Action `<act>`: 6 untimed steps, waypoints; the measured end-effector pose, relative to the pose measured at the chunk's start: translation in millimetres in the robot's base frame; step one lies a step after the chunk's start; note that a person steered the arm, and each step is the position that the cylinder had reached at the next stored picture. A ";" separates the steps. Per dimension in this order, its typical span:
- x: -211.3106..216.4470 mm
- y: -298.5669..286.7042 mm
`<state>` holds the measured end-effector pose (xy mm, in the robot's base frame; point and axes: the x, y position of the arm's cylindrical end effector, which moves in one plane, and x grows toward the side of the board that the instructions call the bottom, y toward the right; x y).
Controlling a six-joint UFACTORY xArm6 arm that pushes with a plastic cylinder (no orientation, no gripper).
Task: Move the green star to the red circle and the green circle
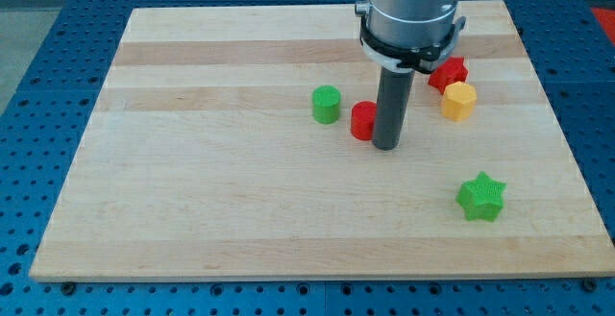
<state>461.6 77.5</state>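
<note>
The green star (480, 197) lies on the wooden board (192, 182) at the view's lower right. The green circle (326, 104) stands near the board's middle. The red circle (362, 121) is just to its right, partly hidden by the rod. My tip (385, 145) rests on the board right beside the red circle, on its right side. The tip is well up and to the left of the green star.
A red star (450, 70) and a yellow hexagon (458, 101) sit together at the view's upper right, close behind the rod. The arm's grey body (413, 9) hangs over the board's top edge. A blue perforated table surrounds the board.
</note>
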 end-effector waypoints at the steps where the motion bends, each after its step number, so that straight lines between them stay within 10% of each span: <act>1: -6.1 -0.4; 4: -5.3 12.7; 6: 7.1 157.2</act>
<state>468.7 234.7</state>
